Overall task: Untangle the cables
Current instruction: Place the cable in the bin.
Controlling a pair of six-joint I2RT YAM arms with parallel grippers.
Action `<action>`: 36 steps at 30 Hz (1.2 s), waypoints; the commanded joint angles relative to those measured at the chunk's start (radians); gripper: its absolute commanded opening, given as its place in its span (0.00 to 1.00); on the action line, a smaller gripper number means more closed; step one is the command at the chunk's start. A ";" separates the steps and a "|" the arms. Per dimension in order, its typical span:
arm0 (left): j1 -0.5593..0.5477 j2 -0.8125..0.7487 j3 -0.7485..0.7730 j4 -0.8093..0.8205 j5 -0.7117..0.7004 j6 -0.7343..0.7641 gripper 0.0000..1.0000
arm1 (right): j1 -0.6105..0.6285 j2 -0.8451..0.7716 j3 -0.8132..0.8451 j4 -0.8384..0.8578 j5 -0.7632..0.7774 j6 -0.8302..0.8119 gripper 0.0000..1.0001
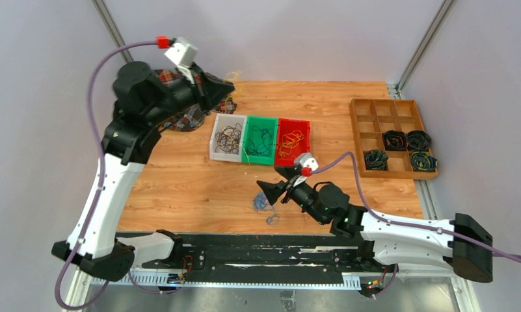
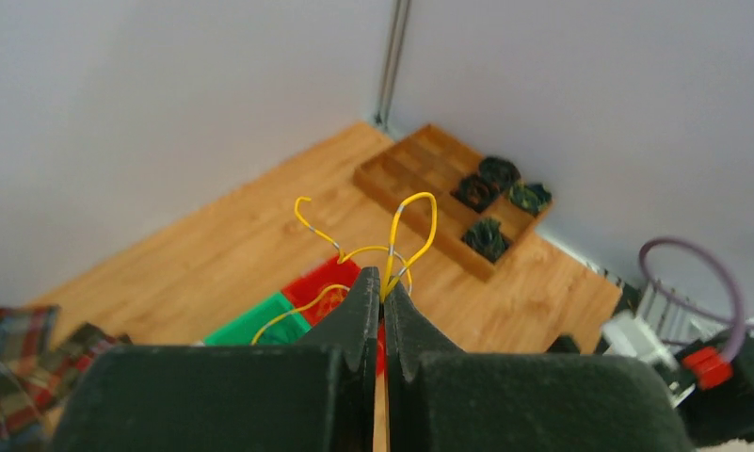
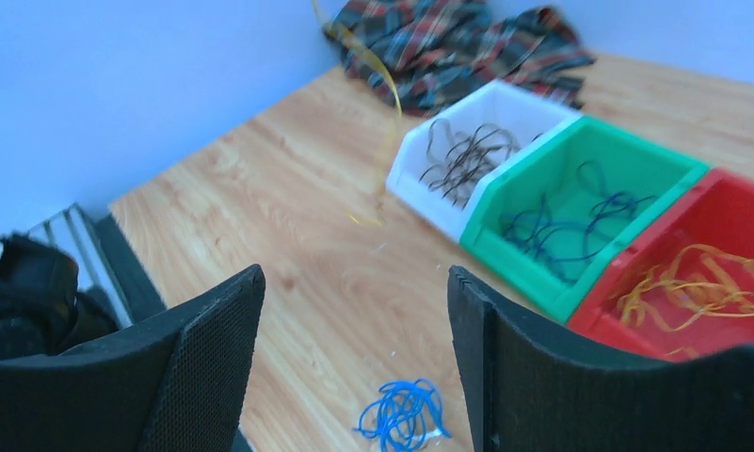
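Left pincer (image 2: 383,287) is closed tight on a yellow cable (image 2: 417,195), whose thin loops stick up above the fingertips. It is held high over the back-left part of the table (image 1: 179,188), near a plaid cloth (image 3: 457,42). From the right wrist view the same cable shows as a blurred yellow strand hanging in the air beside the white bin (image 3: 429,212).

Right pincer (image 3: 354,282) stands wide open with nothing between its fingers, well above the front middle of the table. Below and ahead of it a blue clump of cables (image 3: 403,414) lies on the wood.

Three bins sit side by side: the white one holds black cables (image 3: 462,155), the green bin (image 3: 514,264) holds dark blue cables (image 3: 561,221), and the red bin (image 3: 617,330) holds yellow-orange cables (image 3: 693,282). A wooden tray (image 1: 387,100) with dark coiled bundles sits far right.
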 commanded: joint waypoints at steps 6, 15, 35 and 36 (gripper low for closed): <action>-0.185 0.148 -0.009 -0.009 0.008 0.018 0.00 | -0.075 -0.155 0.055 -0.301 0.388 -0.054 0.69; -0.219 0.390 0.212 0.031 0.040 -0.007 0.00 | -0.142 -0.240 0.015 -0.389 0.505 -0.036 0.66; -0.220 0.750 0.440 0.298 0.086 -0.167 0.01 | -0.245 -0.271 -0.021 -0.443 0.490 0.004 0.64; -0.221 0.754 0.452 0.298 0.085 -0.153 0.01 | -0.249 -0.273 -0.022 -0.448 0.485 0.009 0.64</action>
